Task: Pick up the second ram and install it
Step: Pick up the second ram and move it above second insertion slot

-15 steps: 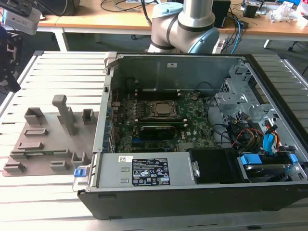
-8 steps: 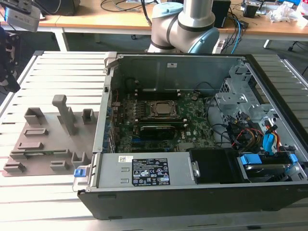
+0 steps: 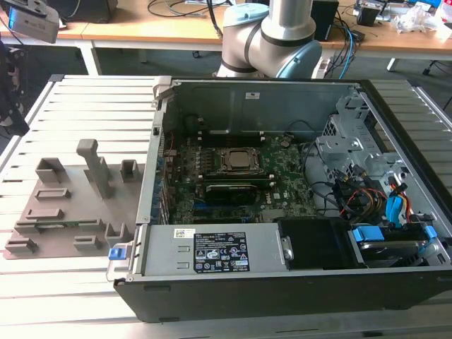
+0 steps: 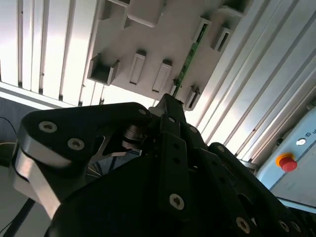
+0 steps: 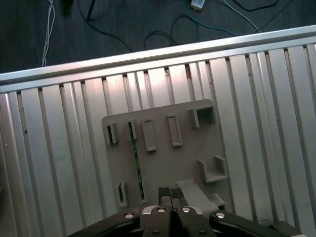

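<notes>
The second ram (image 5: 135, 154) is a thin green stick lying on edge in the grey fixture tray (image 5: 163, 168), held between small slotted blocks at its two ends. It also shows in the second wrist view (image 4: 187, 61) and faintly along the tray's near side in the exterior view (image 3: 63, 224). My gripper (image 5: 171, 191) hangs well above the tray, off to one side of the ram, not touching it. Its two black fingers (image 4: 168, 106) are pressed together with nothing between them.
An open computer case (image 3: 282, 289) fills the exterior view's right, with the processor socket (image 3: 244, 161) and memory slots on its green board. The tray (image 3: 42, 212) has upright blocks (image 3: 92, 166). The slatted metal table (image 3: 85, 106) ends at an edge (image 5: 148, 57) above a floor with cables.
</notes>
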